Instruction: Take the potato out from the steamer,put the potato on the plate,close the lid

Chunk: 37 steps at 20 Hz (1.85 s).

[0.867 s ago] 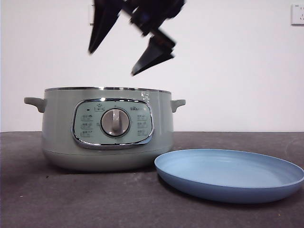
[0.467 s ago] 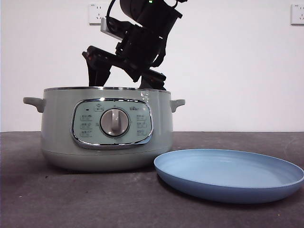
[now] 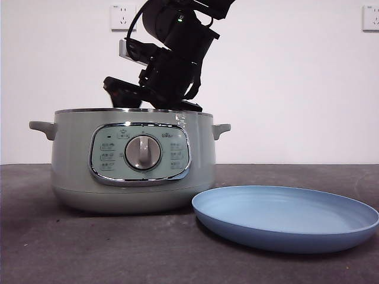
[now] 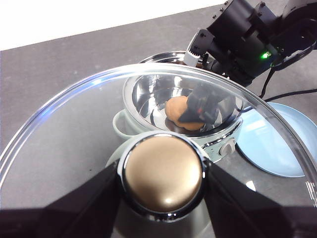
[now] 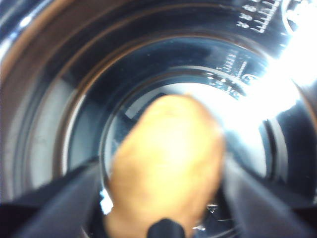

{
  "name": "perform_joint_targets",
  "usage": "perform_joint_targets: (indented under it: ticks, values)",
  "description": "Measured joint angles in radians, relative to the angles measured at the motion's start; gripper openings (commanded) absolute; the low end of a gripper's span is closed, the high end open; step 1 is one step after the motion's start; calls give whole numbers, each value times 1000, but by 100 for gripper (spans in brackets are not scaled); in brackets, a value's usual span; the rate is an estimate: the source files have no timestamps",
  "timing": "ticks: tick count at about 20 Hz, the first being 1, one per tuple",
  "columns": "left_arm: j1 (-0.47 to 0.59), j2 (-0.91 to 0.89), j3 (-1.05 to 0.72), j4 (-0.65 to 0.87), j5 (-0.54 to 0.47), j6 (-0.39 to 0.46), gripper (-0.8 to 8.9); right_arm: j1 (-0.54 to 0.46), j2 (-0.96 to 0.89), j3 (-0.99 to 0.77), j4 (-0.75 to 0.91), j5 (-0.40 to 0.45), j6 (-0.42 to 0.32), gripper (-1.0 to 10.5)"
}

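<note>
The sage-green steamer (image 3: 77, 171) stands open at the left of the table. The orange-brown potato (image 5: 168, 144) lies on its shiny bottom and also shows in the left wrist view (image 4: 177, 110). My right gripper (image 5: 161, 171) is down inside the pot, its jaws open on either side of the potato; in the front view the pot wall hides them below the arm (image 3: 172, 65). My left gripper (image 4: 163, 186) is shut on the knob (image 4: 163, 171) of the glass lid (image 4: 74, 139), held high above the pot. The light blue plate (image 3: 284, 216) lies empty to the right of the steamer.
The dark table (image 3: 118, 248) runs in front of the pot and plate. A white wall with two sockets (image 3: 122, 16) stands behind. The plate's rim almost touches the pot's base.
My right gripper has come down from above the pot into the steamer and now straddles the potato. The pot and the plate have not moved.
</note>
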State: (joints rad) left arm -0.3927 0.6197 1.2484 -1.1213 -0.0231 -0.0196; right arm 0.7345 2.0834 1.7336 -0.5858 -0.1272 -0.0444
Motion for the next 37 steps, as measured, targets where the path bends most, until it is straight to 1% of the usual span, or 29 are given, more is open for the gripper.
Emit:
perform_joint_targets:
  ticks: [4, 6, 9, 12, 13, 16, 18, 20, 22, 25, 29, 33, 37]
  values:
    - [0, 0, 0, 0, 0, 0, -9, -1, -10, 2, -1, 0, 0, -9]
    - [0, 0, 0, 0, 0, 0, -9, -1, -48, 2, -10, 1, 0, -9]
    - [0, 0, 0, 1, 0, 0, -9, -1, -190, 2, -42, 2, 0, -11]
    - [0, 0, 0, 1, 0, 0, -9, -1, -340, 5, -152, 6, 0, -12]
    - [0, 0, 0, 1, 0, 0, -9, -1, -378, 5, -198, 18, 0, -12]
    - [0, 0, 0, 1, 0, 0, -9, -1, -493, 5, -365, 114, 0, -12]
    - [0, 0, 0, 2, 0, 0, -9, -2, -558, 5, -451, 136, 3, -12]
    - [0, 0, 0, 2, 1, 0, -9, -1, -617, -18, -480, 147, 5, -12]
    - [0, 0, 0, 2, 1, 0, -9, -1, -676, -84, -478, 166, 16, -12]
    - [0, 0, 0, 2, 4, 0, -9, -1, -761, -248, -410, 183, 48, -12]
    - [0, 0, 0, 2, 4, 0, -9, -1, -865, -530, -242, 183, 99, -12]
    - [0, 0, 0, 2, 5, 0, -9, -1, -877, -784, -39, 182, 155, -12]
    - [0, 0, 0, 2, 28, 0, -9, -3, -874, -954, 155, 183, 172, -12]
